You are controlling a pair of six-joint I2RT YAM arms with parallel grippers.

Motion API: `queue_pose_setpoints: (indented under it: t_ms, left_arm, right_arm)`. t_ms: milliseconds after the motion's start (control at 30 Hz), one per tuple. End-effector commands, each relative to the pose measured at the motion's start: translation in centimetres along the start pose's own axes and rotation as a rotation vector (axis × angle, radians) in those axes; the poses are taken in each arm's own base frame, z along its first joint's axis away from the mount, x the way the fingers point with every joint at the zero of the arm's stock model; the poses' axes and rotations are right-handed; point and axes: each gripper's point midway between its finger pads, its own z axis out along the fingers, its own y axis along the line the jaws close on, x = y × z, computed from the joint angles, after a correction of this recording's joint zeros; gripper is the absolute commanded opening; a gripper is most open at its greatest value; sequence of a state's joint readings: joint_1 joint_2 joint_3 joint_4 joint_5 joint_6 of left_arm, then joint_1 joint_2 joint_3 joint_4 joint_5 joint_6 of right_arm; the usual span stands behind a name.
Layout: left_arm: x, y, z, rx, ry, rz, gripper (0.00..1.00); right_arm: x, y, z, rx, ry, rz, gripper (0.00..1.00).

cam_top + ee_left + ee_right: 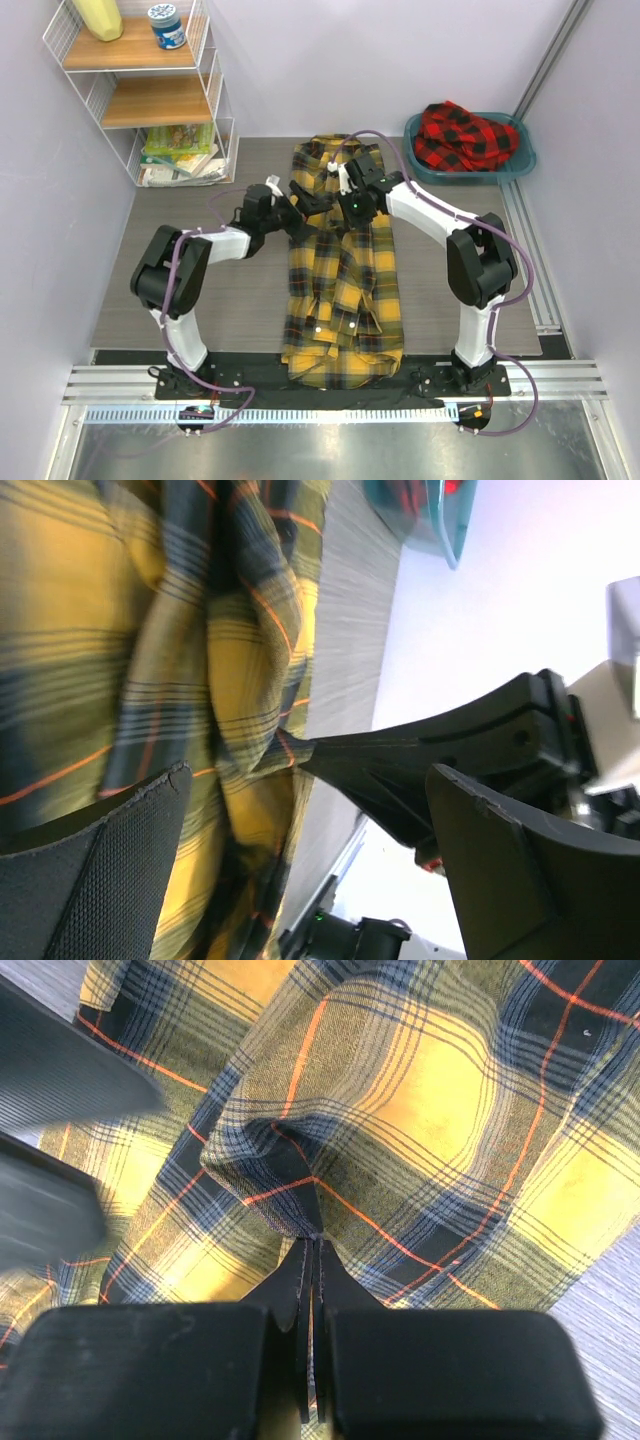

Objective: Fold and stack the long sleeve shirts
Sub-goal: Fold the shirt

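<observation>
**Right arm has the pinch, left stands wide open**

Your right gripper (315, 1235) is clenched on a small raised ridge of the yellow-and-black shirt (340, 290), with its fingertips squeezed flat together and the plaid tented up between them. That is a thin bite, just one fold of cloth, probably so you can lift an edge without dragging the layers beneath.

Your left gripper (310, 780) is released, jaws spread as wide as they go and nothing between them. It sits just beside the right one's fingertips over the far half of the shirt, on its left. From overhead the two grippers crowd together, so I can't say for certain whether the left pads touch the fabric. The open stance looks like a setup for a second grip next to the first, to share the load of a floppy garment.

The yellow shirt lies lengthwise down the middle of the table (230, 300), collar end far, already narrowed into a long strip, and its near end reaches the table's near edge between the arm bases. My read is that the sides are in and the lengthwise fold comes next.

The red-and-black shirt (465, 135) sits bunched in the teal basin (525, 160) at the far right, well apart and not yet folded.
</observation>
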State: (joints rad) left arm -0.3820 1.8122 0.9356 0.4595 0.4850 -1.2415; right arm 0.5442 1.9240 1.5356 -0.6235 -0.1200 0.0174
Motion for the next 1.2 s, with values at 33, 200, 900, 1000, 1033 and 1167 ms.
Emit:
queue_pose_setpoints:
  t_ms: [33,200,900,1000,1033,1167]
  left_arm:
    - [0.1,-2.9,2.4,0.125,-0.055,-0.036,1.00]
    - [0.1,-2.0,4.4,0.099,-0.074,-0.053,1.00]
    - [1.3,-3.2,8.1,0.149,-0.088,-0.096,1.00]
    - [1.7,-3.8,8.9,0.170,-0.085,-0.108,1.00]
    - [1.6,-4.4,9.0,0.187,-0.088,-0.112,1.00]
    - [1.7,-4.7,9.4,0.202,-0.096,-0.118,1.00]
  right_arm:
    - [-1.2,0.4,-2.6,-0.047,-0.059,0.010,0.01]
    - [-1.0,-0.2,-3.8,-0.036,-0.068,0.015,0.01]
    - [1.5,-3.8,-5.7,0.009,-0.045,0.090,0.01]
    - [1.5,-4.1,-6.2,0.016,-0.056,0.080,0.01]
    - [1.4,-4.0,-6.4,0.012,-0.062,0.070,0.01]
    - [1.4,-3.9,-6.6,0.007,-0.064,0.062,0.01]
